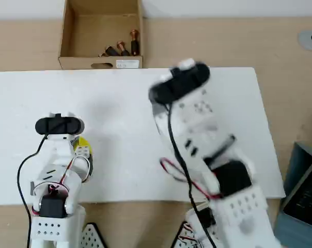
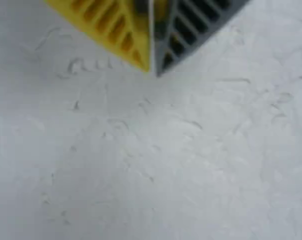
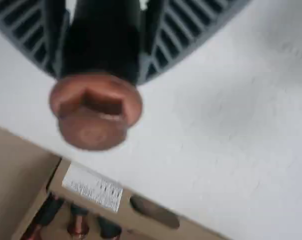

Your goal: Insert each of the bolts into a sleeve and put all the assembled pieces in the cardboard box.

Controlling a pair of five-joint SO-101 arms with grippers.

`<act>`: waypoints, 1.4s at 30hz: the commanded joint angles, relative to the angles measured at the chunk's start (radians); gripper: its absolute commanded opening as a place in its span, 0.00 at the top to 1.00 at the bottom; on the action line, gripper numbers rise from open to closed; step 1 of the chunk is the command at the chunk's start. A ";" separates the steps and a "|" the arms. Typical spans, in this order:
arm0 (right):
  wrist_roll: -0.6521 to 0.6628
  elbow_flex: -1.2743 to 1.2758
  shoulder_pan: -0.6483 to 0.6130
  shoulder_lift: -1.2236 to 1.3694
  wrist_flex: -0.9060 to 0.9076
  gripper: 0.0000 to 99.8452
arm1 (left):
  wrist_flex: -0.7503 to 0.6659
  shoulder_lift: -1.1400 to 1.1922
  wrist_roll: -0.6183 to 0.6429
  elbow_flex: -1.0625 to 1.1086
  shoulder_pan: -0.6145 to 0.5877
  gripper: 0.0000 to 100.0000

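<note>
In the right wrist view my right gripper (image 3: pixel 101 55) is shut on an assembled piece: a black sleeve (image 3: pixel 102 35) with a copper bolt head (image 3: pixel 95 111) sticking out of its end. It hangs above the white mat, near the cardboard box (image 3: pixel 106 212). From above, that arm (image 1: pixel 179 85) sits over the mat's far middle, just right of the cardboard box (image 1: pixel 68 36), which holds several assembled pieces (image 1: pixel 122 48). My left gripper (image 2: pixel 152 60) is shut with nothing in it, its yellow and grey fingers tip to tip just over the mat. The left arm (image 1: pixel 59 126) stays at the near left.
The white mat (image 1: pixel 120 119) covers most of the wooden table. A dark grey object (image 1: pixel 303 191) stands at the right edge and a round grey cap (image 1: pixel 310 39) lies at the far right. The box has a white label (image 3: pixel 92 187) on its near wall.
</note>
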 commanded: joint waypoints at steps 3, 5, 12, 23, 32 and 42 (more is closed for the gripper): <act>0.034 -0.220 0.015 0.289 -0.196 0.99 | 0.000 -0.005 -0.003 0.012 -0.011 1.00; 0.054 -0.297 0.016 0.403 -0.262 0.99 | 0.000 -0.005 -0.003 0.012 -0.011 1.00; 0.103 -0.616 0.053 0.803 -0.381 0.99 | 0.000 -0.005 -0.003 0.012 -0.011 1.00; 0.121 -1.273 0.067 1.440 -0.397 0.99 | 0.002 -0.005 -0.003 0.012 -0.011 1.00; 0.296 -1.733 0.056 1.882 -0.394 0.99 | 0.002 -0.005 -0.006 0.012 -0.011 1.00; 0.453 -1.982 0.022 2.120 -0.284 0.99 | 0.002 -0.005 -0.006 0.012 -0.011 1.00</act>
